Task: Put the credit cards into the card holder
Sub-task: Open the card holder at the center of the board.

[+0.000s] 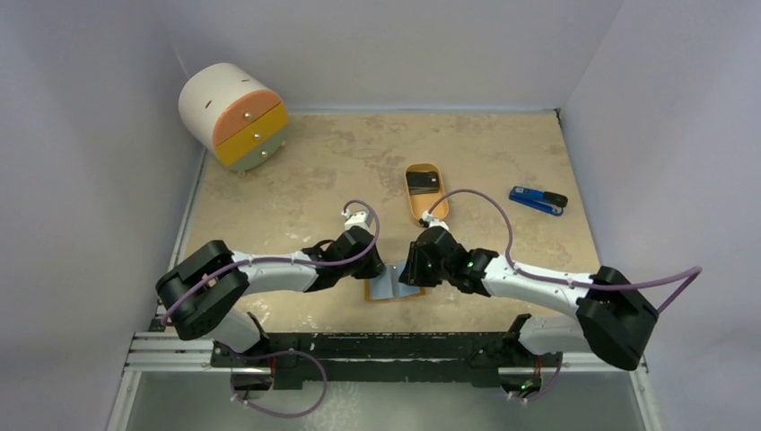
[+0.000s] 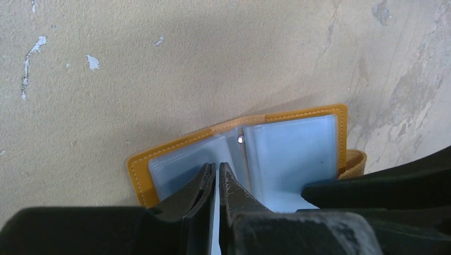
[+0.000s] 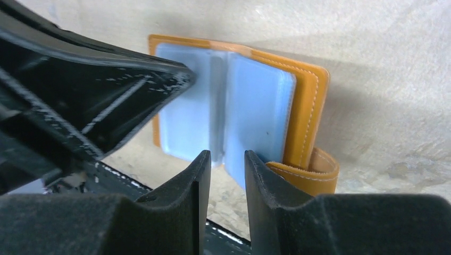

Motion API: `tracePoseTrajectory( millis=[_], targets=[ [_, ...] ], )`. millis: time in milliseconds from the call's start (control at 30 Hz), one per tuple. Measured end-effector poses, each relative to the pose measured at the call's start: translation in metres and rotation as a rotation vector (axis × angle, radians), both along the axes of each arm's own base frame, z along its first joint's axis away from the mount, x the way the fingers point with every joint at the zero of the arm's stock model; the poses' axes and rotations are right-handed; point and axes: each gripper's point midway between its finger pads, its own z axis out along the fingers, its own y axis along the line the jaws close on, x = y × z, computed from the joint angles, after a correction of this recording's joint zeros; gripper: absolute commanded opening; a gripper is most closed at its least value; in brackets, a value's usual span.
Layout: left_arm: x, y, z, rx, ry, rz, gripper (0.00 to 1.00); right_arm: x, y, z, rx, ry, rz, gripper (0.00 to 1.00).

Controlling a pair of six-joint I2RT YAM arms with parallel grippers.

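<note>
Currently I see the card holder (image 1: 392, 291) lying open on the bench (image 1: 296, 180), directly between my two grippers, with its pale blue sleeves (image 3: 255, 101) facing up. The left gripper (image 2: 216, 178) has its fingers (image 2: 199, 188) together, with only a thin slit between them, and the tips rest on the left sleeves, close to the fold. A pale strip shows inside the slit, but I cannot tell if a sleeve is pinched there. The right gripper (image 3: 224, 164) has its fingers apart. The near edge of the middle sleeves sits just in front of the gap and is not clamped. To the right of this gripper's right finger, the closing strap (image 3: 319, 170) of the holder curls up from under the cover. A stack of black credit cards is well beyond the right gripper, lying inside an orange tray (image 1: 417, 205). A blue and black gadget (image 1: 538, 200) lies farther to the right of the same gripper. A round drawer box (image 1: 233, 115) stands far beyond the left gripper, to its left.
</note>
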Motion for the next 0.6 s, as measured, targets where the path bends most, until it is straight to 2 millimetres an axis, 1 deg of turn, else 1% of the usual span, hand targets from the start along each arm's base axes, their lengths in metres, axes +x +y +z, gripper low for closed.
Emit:
tracePoseTrajectory(
  millis=[100, 200, 267, 300, 333, 400, 433, 533, 567, 600],
  targets=[
    [-0.001, 0.001, 0.000, 0.003, 0.001, -0.001, 0.07, -0.004, -0.007, -0.011, -0.024, 0.021, -0.012, 0.35],
    [-0.001, 0.001, 0.000, 0.003, 0.001, -0.001, 0.08, -0.006, -0.013, -0.016, -0.046, 0.030, -0.023, 0.38],
    [0.000, 0.001, 0.000, 0.004, 0.000, -0.002, 0.09, -0.006, -0.016, -0.013, -0.053, 0.024, -0.030, 0.44],
    [0.000, 0.001, 0.001, 0.006, -0.001, -0.004, 0.09, -0.006, -0.020, -0.009, -0.055, 0.014, -0.037, 0.47],
    [0.000, 0.001, 0.001, 0.008, -0.001, -0.005, 0.09, -0.005, -0.023, -0.002, -0.056, -0.002, -0.045, 0.47],
    [0.000, 0.001, 0.001, 0.011, 0.000, -0.006, 0.09, 0.001, -0.028, 0.017, -0.048, -0.042, -0.060, 0.48],
    [0.000, 0.001, 0.001, 0.012, 0.001, -0.006, 0.09, 0.009, -0.029, 0.034, -0.034, -0.072, -0.074, 0.48],
    [-0.001, 0.001, 0.001, 0.015, 0.003, -0.006, 0.09, 0.046, -0.036, 0.086, 0.020, -0.178, -0.147, 0.49],
    [-0.001, 0.002, 0.001, 0.015, 0.003, -0.007, 0.09, 0.061, -0.040, 0.104, 0.040, -0.211, -0.183, 0.51],
    [-0.001, 0.002, 0.001, 0.015, 0.003, -0.006, 0.09, 0.080, -0.044, 0.126, 0.069, -0.258, -0.222, 0.55]
  ],
)
